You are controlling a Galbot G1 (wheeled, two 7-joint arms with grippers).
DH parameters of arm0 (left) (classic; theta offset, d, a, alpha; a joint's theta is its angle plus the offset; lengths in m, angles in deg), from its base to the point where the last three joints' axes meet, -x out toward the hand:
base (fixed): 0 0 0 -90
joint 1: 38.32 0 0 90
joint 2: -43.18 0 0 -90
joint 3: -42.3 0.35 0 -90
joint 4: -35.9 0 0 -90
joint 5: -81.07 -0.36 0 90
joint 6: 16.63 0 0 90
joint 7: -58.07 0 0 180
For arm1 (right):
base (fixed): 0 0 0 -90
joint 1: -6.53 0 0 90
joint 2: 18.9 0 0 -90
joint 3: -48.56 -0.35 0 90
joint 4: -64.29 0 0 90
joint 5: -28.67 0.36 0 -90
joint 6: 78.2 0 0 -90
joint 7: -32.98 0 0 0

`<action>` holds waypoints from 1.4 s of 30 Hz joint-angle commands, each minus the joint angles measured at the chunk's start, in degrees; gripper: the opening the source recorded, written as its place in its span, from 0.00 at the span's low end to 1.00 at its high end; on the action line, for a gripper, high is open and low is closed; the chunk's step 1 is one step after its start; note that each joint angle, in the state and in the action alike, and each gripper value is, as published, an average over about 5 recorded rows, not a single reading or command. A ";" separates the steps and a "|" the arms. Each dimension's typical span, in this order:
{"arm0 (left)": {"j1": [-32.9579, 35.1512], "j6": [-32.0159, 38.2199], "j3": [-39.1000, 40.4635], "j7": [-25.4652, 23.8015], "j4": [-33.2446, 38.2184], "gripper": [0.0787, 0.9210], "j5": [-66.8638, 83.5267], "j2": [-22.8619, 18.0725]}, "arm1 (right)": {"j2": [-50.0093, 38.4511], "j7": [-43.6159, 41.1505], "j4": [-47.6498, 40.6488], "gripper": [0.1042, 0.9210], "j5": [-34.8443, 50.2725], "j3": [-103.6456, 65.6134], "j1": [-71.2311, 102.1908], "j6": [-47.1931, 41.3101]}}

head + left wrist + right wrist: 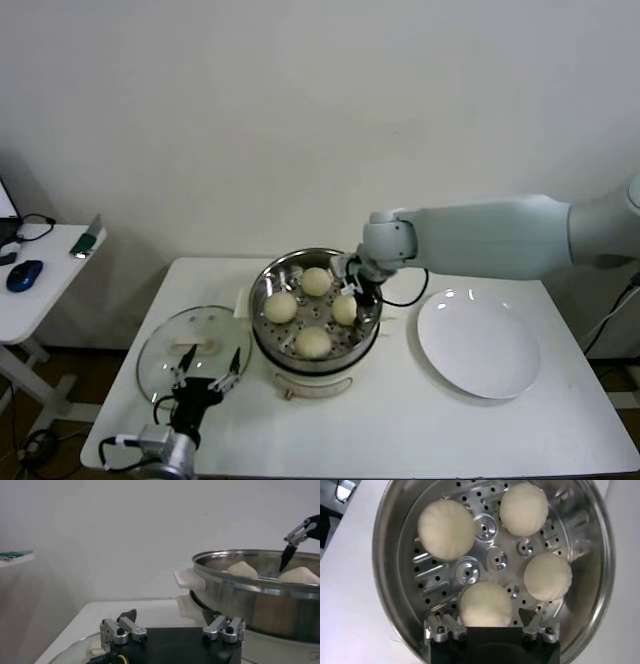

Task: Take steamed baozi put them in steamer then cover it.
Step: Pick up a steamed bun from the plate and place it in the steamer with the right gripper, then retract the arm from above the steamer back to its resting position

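Steamer (314, 345): on the table (420, 430), about the middle; four buns inside on its tray
Buns: one at the back (316, 281); one left (280, 306); one right (344, 309); one in front (313, 343)
Lid (190, 345): flat on the table, just left of the steamer
Plate (479, 343): right of the steamer, apart from it
Right gripper (358, 290): over the steamer's right rim, beside the right bun
Left gripper (207, 381): over the lid's near edge

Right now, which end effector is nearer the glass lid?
Left. The left end effector hovers open at the lid's near edge, close to its handle. The right end effector is over the steamer, open around a bun, well away from the lid.
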 commanded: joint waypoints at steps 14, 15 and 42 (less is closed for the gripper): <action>0.09 0.88 -0.66 0.68 0.32 0.88 -0.14 0.88 | -21.36 -3.12 4.43 0.88 12.75 -14.54 -4.19 3.23; 0.08 0.82 -0.67 0.68 0.34 0.88 -0.17 1.00 | -23.91 -0.91 5.43 0.88 13.74 -16.42 -2.74 2.36; -2.70 3.81 -1.55 3.38 -1.71 0.88 -11.64 7.64 | -20.25 34.22 16.52 0.88 -6.09 -139.49 125.93 26.09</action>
